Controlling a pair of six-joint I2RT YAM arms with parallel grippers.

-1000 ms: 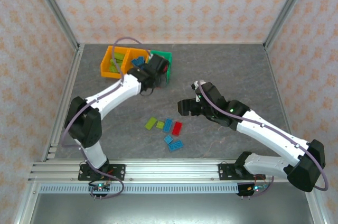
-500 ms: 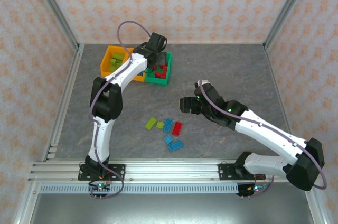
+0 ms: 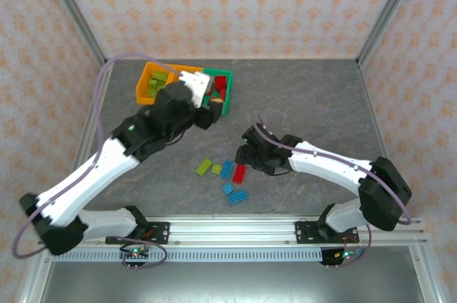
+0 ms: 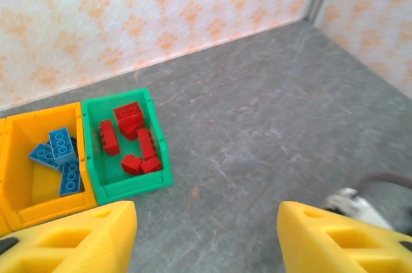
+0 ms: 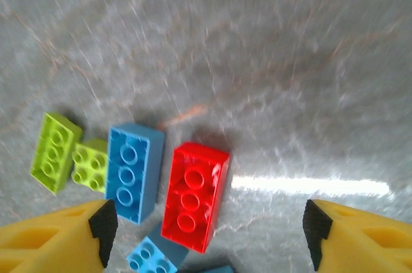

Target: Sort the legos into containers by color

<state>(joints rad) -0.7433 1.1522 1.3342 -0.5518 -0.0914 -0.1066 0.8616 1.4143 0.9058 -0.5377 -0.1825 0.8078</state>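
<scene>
Grey stone-look tabletop (image 3: 307, 96), peach patterned walls (image 3: 235, 3) all round. At the back, left of centre, there's a row of three small open plastic bins, touching side by side:
- orange bin on the left end (image 3: 141, 88), with lime green bricks (image 3: 158, 83) in it
- middle orange bin (image 4: 45, 208), holding light blue bricks (image 4: 61, 150)
- green bin (image 4: 132, 186), holding red bricks (image 4: 129, 118)

From above, the left arm's wrist covers most of that middle bin.

The unsorted bricks lie in a loose bunch near the table's middle, well apart from the bins: a red six-stud brick (image 5: 193, 196), a light blue six-stud brick (image 5: 133, 171) just beside it, a long lime green brick (image 5: 55, 150), a small lime green brick (image 5: 90, 165), plus a smaller blue brick (image 5: 154, 257) and another longer one at the near edge.

Left arm reaches diagonally toward the bins. The left gripper (image 4: 206, 241) has its yellow fingers spread wide, nothing between them.

Right arm stretches low to the left, wrist pointing down. The right gripper (image 5: 207, 225) hangs over the bunch, spread, with the red brick below the gap and untouched.
</scene>
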